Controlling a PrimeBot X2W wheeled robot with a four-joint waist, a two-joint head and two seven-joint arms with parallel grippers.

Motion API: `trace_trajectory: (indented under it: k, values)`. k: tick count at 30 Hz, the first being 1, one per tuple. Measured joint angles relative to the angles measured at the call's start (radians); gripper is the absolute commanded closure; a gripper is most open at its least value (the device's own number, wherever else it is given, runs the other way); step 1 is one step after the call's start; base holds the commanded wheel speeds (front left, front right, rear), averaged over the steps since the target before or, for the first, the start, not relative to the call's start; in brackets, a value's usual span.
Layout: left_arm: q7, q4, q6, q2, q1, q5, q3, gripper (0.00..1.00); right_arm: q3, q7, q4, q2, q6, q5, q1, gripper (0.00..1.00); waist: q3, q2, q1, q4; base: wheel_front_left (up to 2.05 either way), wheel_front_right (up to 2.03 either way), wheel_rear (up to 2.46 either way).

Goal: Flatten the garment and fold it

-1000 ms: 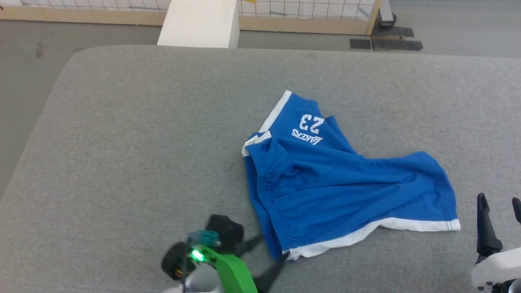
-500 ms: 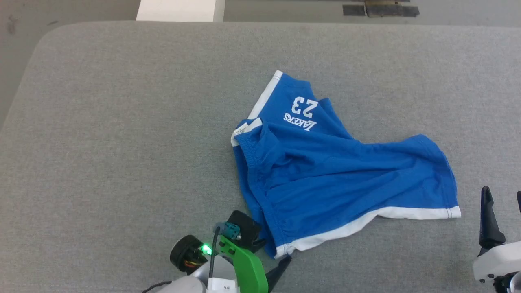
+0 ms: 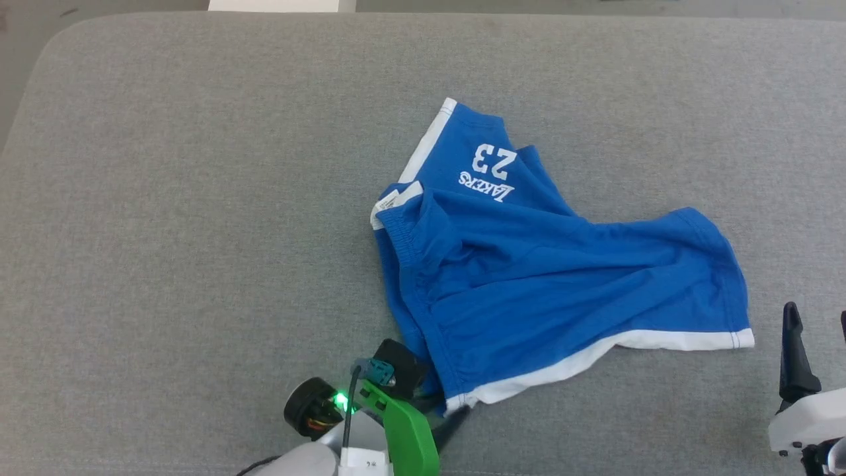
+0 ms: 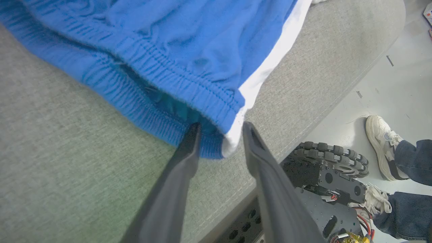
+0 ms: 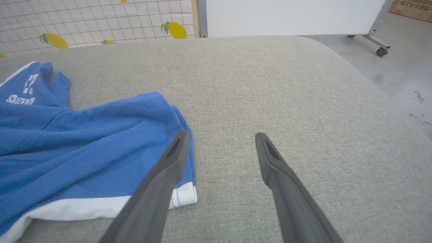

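The bright blue shorts, the garment [image 3: 548, 277], lie crumpled on the grey padded table [image 3: 198, 198], the white "23" print on the far leg and white hem trim along the near edge. My left gripper [image 3: 444, 410] is at the garment's near-left corner. In the left wrist view this gripper [image 4: 221, 127] is open, its fingers straddling the corner where the gathered waistband [image 4: 189, 87] meets the white trim. My right gripper [image 3: 817, 311] stands open just off the garment's near-right corner, nothing between its fingers [image 5: 175, 152]; the blue fabric [image 5: 67, 141] lies beside its left finger.
The table's near edge runs just behind my left gripper. Below it are my wheeled base [image 4: 330, 158] and a person's white shoe [image 4: 381, 138] on the floor. A white board [image 5: 287, 17] and a lemon-patterned fence [image 5: 101, 20] stand beyond the far edge.
The head camera has tilted down, shifting the whole picture. My left gripper has moved in to the garment's near-left corner, fingers now either side of it. The right gripper has hardly moved.
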Motion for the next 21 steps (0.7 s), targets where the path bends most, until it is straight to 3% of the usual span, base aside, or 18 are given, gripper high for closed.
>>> trace_trajectory:
  k: [6, 12, 21]
  values:
    - [-0.026, 0.001, -0.001, 0.001, 0.000, -0.009, 0.013, 1.00, 0.022, 0.032, 0.014, -0.004, 0.000, 0.000, 0.001, 0.00, -0.014, 0.0000, 0.0000, 0.013, 0.00, 0.00, 0.00]
    - [-0.058, -0.044, 0.033, 0.030, 0.002, -0.014, 0.048, 1.00, 0.136, 0.211, 0.023, -0.053, 0.000, 0.063, 0.048, 0.00, -0.051, 0.0000, 0.0000, 0.030, 0.00, 0.00, 0.00]
    - [-0.069, -0.125, 0.071, 0.065, 0.018, -0.011, 0.063, 1.00, 0.146, 0.429, -0.003, -0.077, 0.000, 0.099, 0.070, 0.00, -0.079, 0.0000, 0.0000, 0.060, 0.00, 0.00, 0.00]
